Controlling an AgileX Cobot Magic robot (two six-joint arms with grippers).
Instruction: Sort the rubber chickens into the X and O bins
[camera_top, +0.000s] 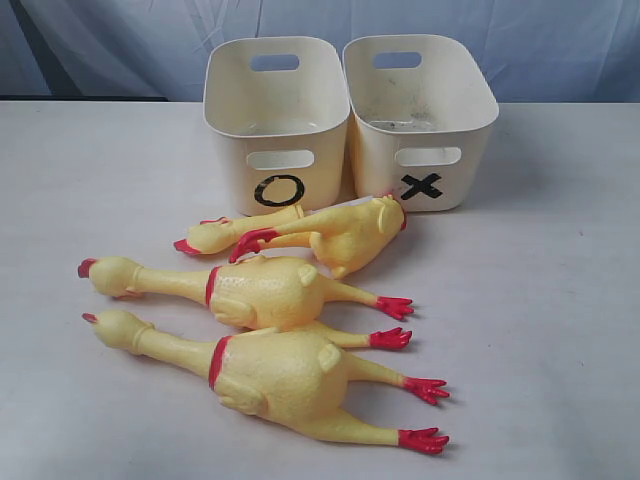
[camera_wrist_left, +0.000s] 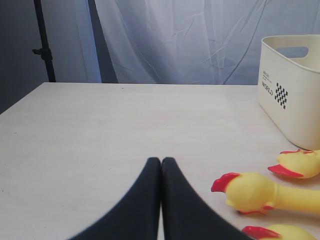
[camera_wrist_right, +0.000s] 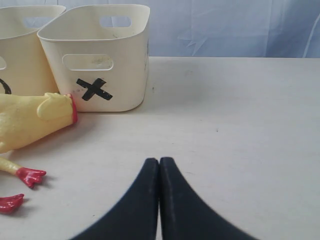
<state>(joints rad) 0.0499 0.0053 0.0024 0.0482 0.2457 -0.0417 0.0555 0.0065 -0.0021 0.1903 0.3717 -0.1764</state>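
The left gripper (camera_wrist_left: 161, 161) and right gripper (camera_wrist_right: 159, 161) were clenched, empty. The 3 rubber chickens (camera_top: 270, 290) were crowded together, so a neighbour could be dragged along.

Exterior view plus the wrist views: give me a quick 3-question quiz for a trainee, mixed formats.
1. Multiple choice: how many rubber chickens lie on the table? A two, B three, C six.
2. True or false: in the exterior view, the O bin stands to the left of the X bin.
3. Fill in: the left gripper and the right gripper are both ____ (open or shut).

Key: 1 B. 2 True. 3 shut, and neither is holding anything.
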